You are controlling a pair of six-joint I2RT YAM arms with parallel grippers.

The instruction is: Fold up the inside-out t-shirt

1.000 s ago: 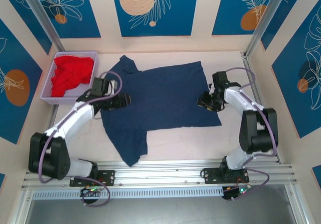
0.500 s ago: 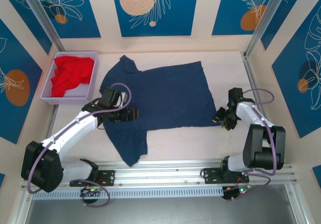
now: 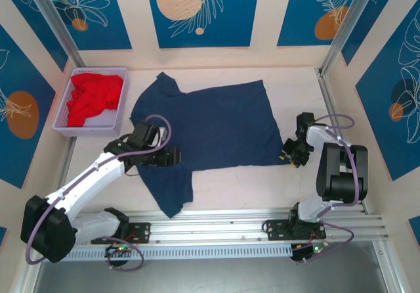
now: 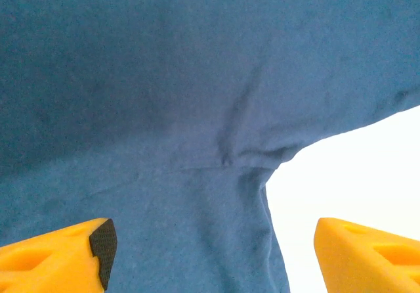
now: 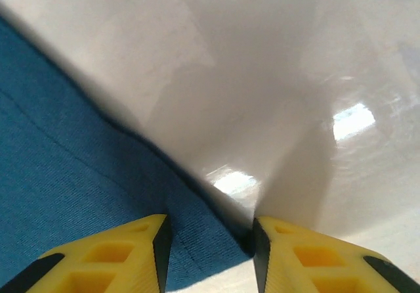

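While the navy t-shirt (image 3: 216,122) is spread flat over the middle of the white table (image 3: 230,184), it's laid sideways: sleeves and neck end toward the left arm's side, hem toward the right. One sleeve is pointed at the back wall, and the other is stretched down toward the near rail.

The left gripper (image 3: 174,156) is held well above the spot where that near sleeve meets the body. From its wrist camera the two yellow fingers (image 4: 52,253) are seen spread wide apart, so the jaws are clearly open, nothing pinched. Under them the armpit seam is puckered into a few small wrinkles, with bare table shown just to the right of the cloth.

The right gripper (image 3: 289,156) is parked at the near hem corner. In its wrist view the yellow fingers (image 5: 105,257) are set a little apart, and the stitched hem corner is caught in the gap between them. The jaws are not closed, since a clear gap is seen. Whether the pads are touching the fabric can't be told.

Off at the far left corner, a lavender basket (image 3: 63,109) is parked close beside the shirt, with a red garment (image 3: 95,96) bunched up inside
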